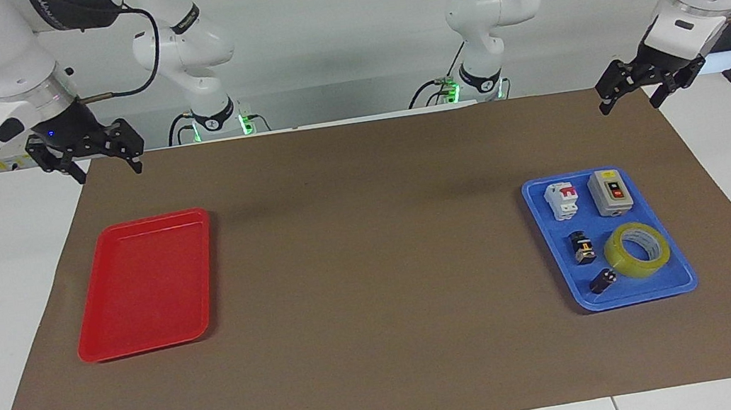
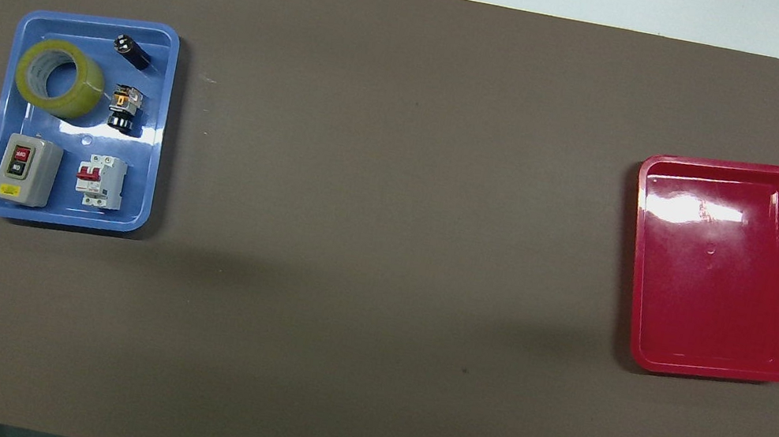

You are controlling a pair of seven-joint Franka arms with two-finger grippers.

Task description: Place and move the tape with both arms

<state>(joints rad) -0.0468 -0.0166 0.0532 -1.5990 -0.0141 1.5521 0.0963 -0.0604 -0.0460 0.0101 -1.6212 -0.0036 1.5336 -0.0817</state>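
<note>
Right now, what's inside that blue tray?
The blue tray holds five things: the tape, a grey switch box, a white breaker and two small black parts. What lies under them is covered.

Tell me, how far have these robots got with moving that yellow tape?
Nothing looks done yet. The tape lies in the blue tray among small electrical parts, and the red tray holds nothing. Nothing is in hand: the left pincer and right pincer both hang open, raised at the mat's left and right edges. The whole job remains.
</note>
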